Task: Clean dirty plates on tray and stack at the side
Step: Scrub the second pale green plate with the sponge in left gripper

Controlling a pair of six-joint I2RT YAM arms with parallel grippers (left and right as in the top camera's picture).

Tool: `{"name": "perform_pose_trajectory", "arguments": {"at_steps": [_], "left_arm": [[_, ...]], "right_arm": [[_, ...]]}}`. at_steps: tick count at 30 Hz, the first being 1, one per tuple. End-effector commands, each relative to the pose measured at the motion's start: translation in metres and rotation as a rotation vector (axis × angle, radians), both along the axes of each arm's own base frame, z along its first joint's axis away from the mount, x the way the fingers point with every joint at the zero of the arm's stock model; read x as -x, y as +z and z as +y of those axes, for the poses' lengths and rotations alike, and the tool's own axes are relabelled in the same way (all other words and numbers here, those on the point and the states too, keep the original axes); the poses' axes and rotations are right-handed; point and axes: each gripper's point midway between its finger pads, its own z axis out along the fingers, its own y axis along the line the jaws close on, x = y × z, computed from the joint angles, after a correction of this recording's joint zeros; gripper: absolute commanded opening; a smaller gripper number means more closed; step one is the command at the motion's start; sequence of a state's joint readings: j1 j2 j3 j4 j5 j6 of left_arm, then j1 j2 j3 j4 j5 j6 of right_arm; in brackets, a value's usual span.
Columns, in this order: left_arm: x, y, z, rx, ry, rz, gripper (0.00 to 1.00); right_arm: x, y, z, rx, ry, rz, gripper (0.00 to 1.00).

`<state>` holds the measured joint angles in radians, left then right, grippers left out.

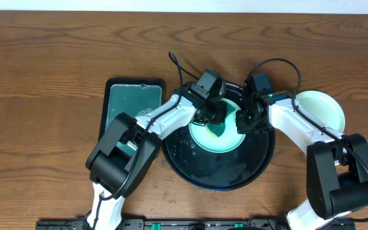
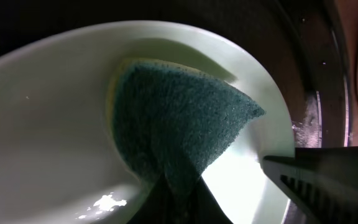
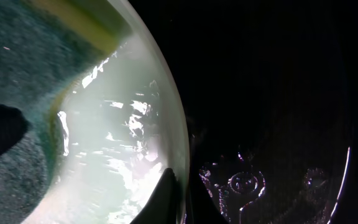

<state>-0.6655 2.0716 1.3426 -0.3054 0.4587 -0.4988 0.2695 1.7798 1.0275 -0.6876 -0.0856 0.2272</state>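
The large round black tray [image 1: 260, 163] sits at the table's middle, wet. One pale teal plate [image 1: 203, 142] lies in it. My left gripper [image 1: 213, 117] is shut on a dark teal sponge [image 1: 219, 130] and presses it onto that plate; in the left wrist view the sponge [image 2: 179, 118] rests on the plate [image 2: 55, 124] above the jaws [image 2: 179, 190]. My right gripper [image 1: 245, 121] is shut on the plate's right rim; its fingers [image 3: 178, 199] pinch the edge of the plate [image 3: 117, 155]. Another plate [image 1: 321, 108] sits on the table right of the tray. A third is not visible.
A rectangular black tray [image 1: 133, 102] with teal liquid stands left of the round tray. Both arms cross over the round tray's upper half. The wooden table [image 1: 43, 76] stretches around them.
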Motion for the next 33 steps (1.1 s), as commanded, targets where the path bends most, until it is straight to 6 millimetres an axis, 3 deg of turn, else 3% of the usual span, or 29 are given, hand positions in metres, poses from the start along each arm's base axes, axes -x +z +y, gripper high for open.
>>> {"name": "perform_pose_trajectory", "arguments": {"at_steps": [1, 9, 15, 19, 23, 33], "left_arm": [[0.054, -0.026, -0.025, 0.084, -0.102, 0.230, 0.07], [0.097, -0.019, -0.019, 0.095, -0.181, 0.406, 0.07], [0.111, -0.033, 0.013, -0.078, -0.182, 0.435, 0.08], [0.093, -0.048, 0.064, -0.386, -0.084, 0.311, 0.07], [0.062, -0.041, 0.109, -0.627, 0.020, 0.130, 0.07], [0.006, -0.017, 0.188, -0.894, 0.190, -0.075, 0.07]], "right_arm": [[0.020, -0.012, 0.018, -0.042, 0.061, 0.068, 0.01], [0.019, -0.013, 0.018, -0.043, 0.061, 0.065, 0.01], [0.019, -0.013, 0.019, -0.043, 0.061, 0.064, 0.01], [0.019, -0.013, 0.019, -0.043, 0.061, 0.064, 0.01], [0.019, -0.012, 0.019, -0.043, 0.061, 0.063, 0.01], [0.019, -0.013, 0.019, -0.043, 0.062, 0.064, 0.01]]}}
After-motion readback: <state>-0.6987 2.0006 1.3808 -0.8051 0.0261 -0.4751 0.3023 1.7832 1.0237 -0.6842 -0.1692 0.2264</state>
